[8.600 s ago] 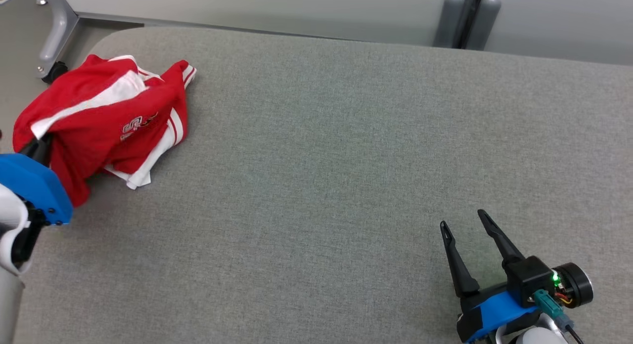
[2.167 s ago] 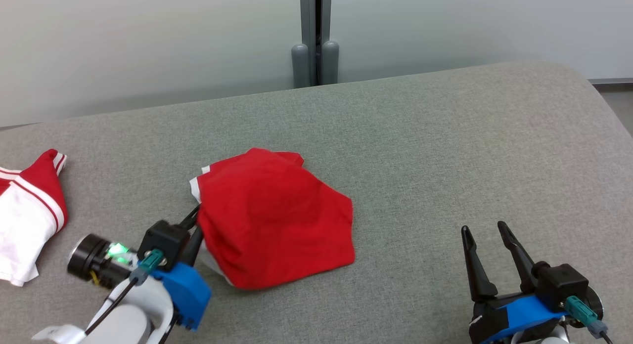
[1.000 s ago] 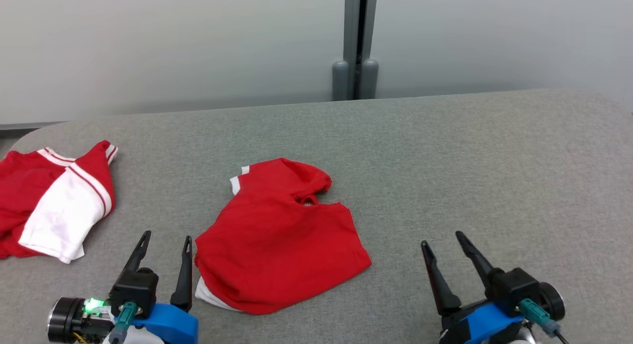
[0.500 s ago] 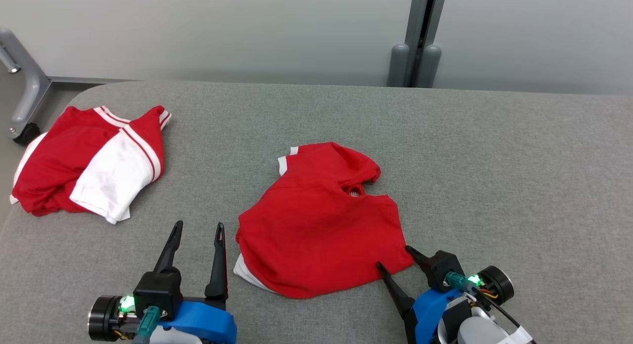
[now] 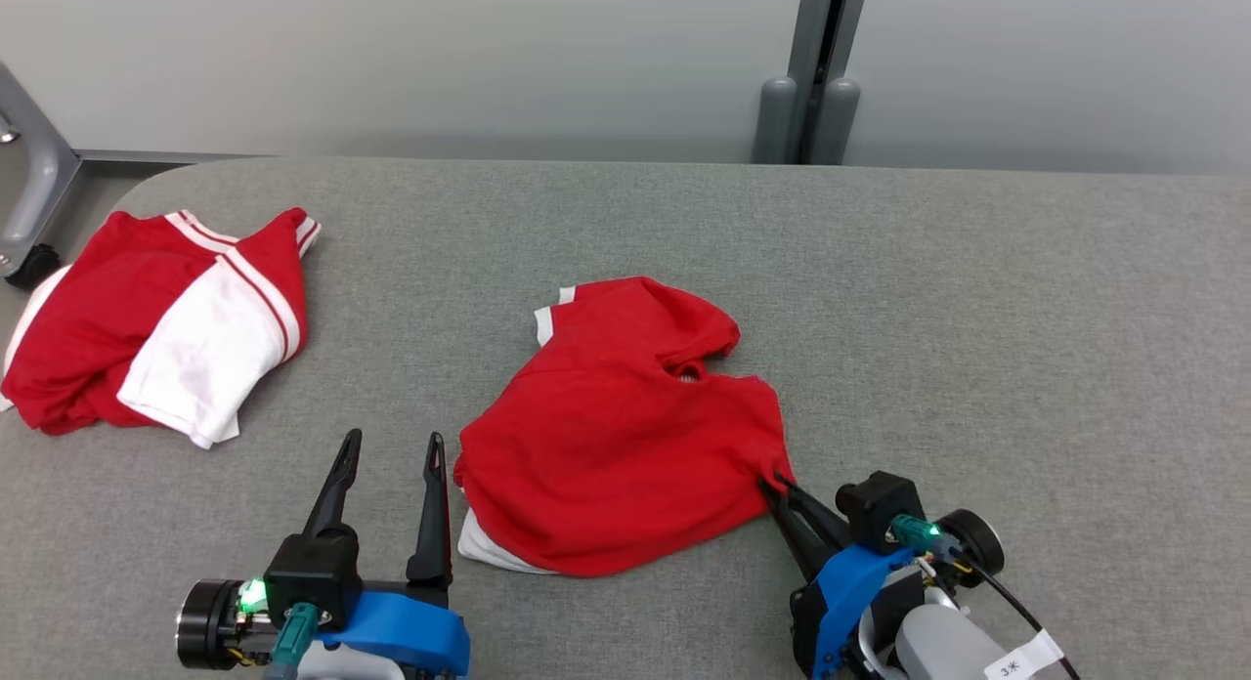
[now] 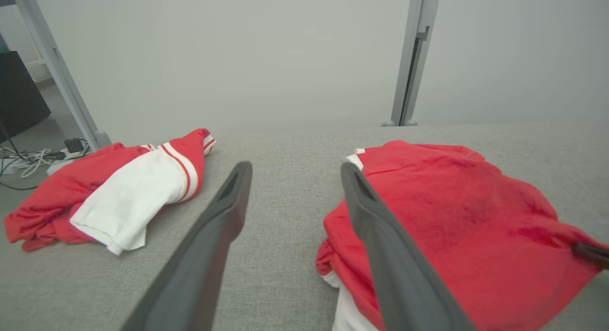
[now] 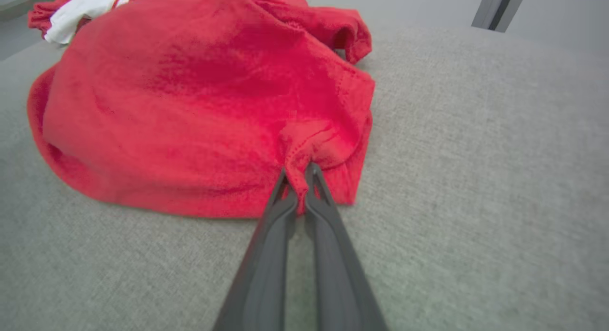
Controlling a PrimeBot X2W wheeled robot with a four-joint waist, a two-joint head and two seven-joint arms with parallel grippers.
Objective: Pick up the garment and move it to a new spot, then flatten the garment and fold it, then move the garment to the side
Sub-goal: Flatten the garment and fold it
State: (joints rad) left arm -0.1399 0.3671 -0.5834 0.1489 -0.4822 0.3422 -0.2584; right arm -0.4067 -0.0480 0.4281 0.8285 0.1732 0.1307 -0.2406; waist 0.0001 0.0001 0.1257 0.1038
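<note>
A crumpled red fabric garment (image 5: 616, 436) with white trim lies in a loose heap near the middle of the grey cloth-covered desk (image 5: 977, 318), closer to the near edge than to the far one. The right tool (image 5: 779, 487) comes in from the lower right, its two long dark fingers pressed together on a small bunched fold at the garment's near right corner. In the right wrist view the red hem is pinched between the tips and puckers up just beyond them, while the rest of the garment rests on the desk. The left tool (image 5: 392, 438) sits at the lower left with its fingers spread wide and nothing between them. Its right finger stands just beside the garment's left edge, and I cannot tell whether it touches the cloth. A white cuff shows at the garment's far left corner, and a white layer peeks from under its near left edge. Well apart, by the desk's far left corner, lies a second heap of red and white striped clothing (image 5: 156, 328). Behind the desk stands a pale wall with a dark vertical post (image 5: 806, 74), and a grey metal frame leg (image 5: 39, 201) on a black castor shows at the far left.
</note>
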